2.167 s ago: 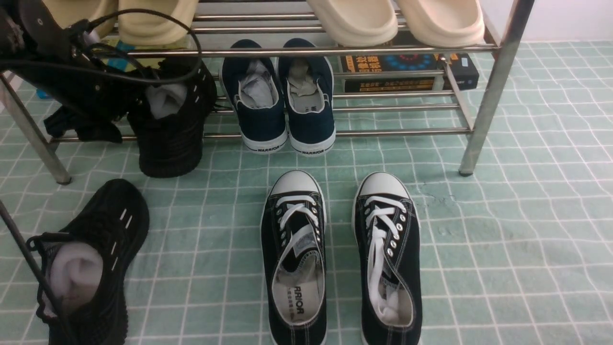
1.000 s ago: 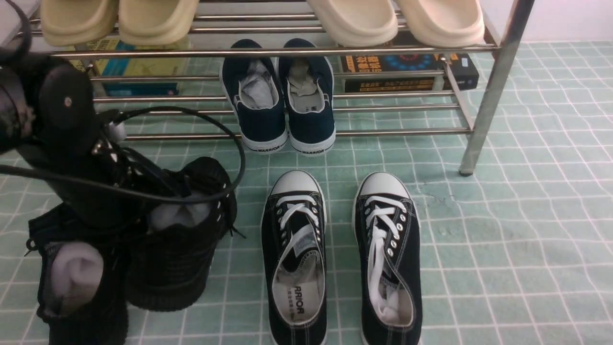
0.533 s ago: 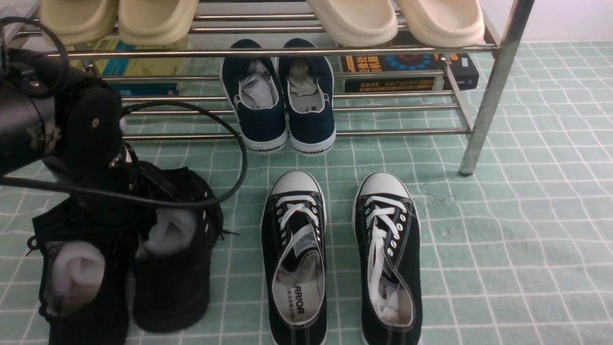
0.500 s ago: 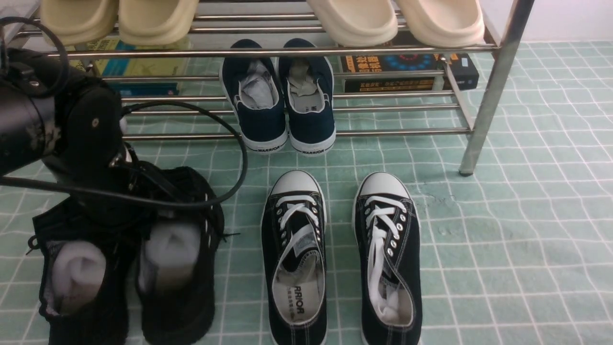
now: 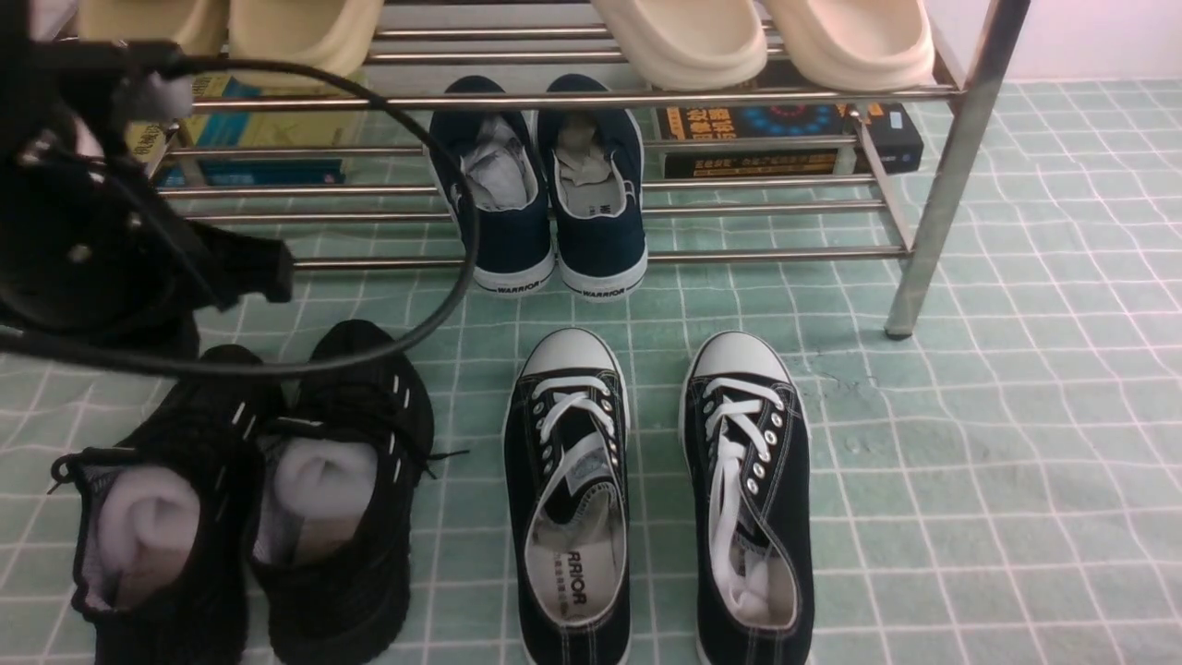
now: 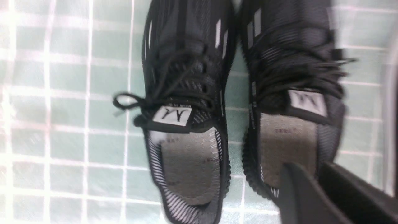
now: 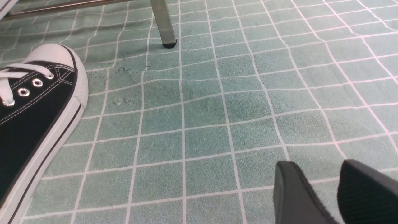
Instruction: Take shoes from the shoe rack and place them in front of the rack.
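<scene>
Two all-black mesh sneakers, stuffed with white paper, stand side by side on the green tiled floor at the left, in front of the shoe rack (image 5: pixel 739 94). One (image 5: pixel 157 499) is further left and the other (image 5: pixel 342 480) is beside it. Both show from above in the left wrist view (image 6: pixel 186 93) (image 6: pixel 289 77). My left gripper (image 5: pixel 263 268) hangs above them, clear of both, its jaws a little apart and empty (image 6: pixel 307 168). My right gripper (image 7: pixel 314 165) is open and empty over bare floor, out of the front view.
Navy WARRIOR slip-ons (image 5: pixel 545 203) sit on the rack's lower shelf. Cream slippers (image 5: pixel 766 37) are on the top shelf, with boxes (image 5: pixel 785 139) behind. Black canvas lace-ups (image 5: pixel 656 489) stand on the floor, one toe far to the left of my right gripper (image 7: pixel 37 102). A rack leg (image 7: pixel 161 21) is ahead.
My left gripper brought the second black sneaker from the lower shelf down to the floor beside the first, let it go, and rose up and away.
</scene>
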Robot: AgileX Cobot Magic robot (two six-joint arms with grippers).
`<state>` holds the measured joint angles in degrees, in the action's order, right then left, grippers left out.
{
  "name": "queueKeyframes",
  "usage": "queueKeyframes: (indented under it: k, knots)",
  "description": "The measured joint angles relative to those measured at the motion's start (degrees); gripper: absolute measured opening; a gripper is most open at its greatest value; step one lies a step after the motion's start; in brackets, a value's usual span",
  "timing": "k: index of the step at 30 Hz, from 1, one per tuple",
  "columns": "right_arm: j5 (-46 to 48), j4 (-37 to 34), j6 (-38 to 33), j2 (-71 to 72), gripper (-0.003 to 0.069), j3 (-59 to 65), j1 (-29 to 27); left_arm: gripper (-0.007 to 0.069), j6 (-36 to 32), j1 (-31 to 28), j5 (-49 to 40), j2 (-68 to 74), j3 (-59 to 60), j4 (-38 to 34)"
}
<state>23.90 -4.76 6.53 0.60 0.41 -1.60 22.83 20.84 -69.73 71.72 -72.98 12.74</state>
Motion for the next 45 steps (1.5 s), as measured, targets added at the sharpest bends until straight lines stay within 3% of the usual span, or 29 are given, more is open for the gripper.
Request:
queueKeyframes:
  k: [2, 6, 10, 16, 35, 45]
  knots:
    - [0.0, 0.0, 0.0, 0.0, 0.0237, 0.0, 0.0, 0.0011, -5.1, 0.0, -1.0, -5.9, 0.8, -2.4]
    - [0.0, 0.0, 0.0, 0.0, 0.0237, 0.0, 0.0, 0.0001, -11.2, 0.0, -0.6, -16.3, 4.9, -8.1]
    - [0.0, 0.0, 0.0, 0.0, 0.0237, 0.0, 0.0, 0.0001, -13.1, 0.0, 7.2, -27.0, 12.6, -12.7]
    - [0.0, 0.0, 0.0, 0.0, 0.0237, 0.0, 0.0, 0.0001, -13.5, 0.0, 15.9, -37.9, 21.0, -12.7]
    - [0.0, 0.0, 0.0, 0.0, 0.0237, 0.0, 0.0, 0.0015, -13.5, 0.0, 9.8, -40.3, 23.6, -4.7]
    - [0.0, 0.0, 0.0, 0.0, 0.0237, 0.0, 0.0, 0.0019, -10.3, 0.0, 17.5, -38.1, 24.6, -4.5]
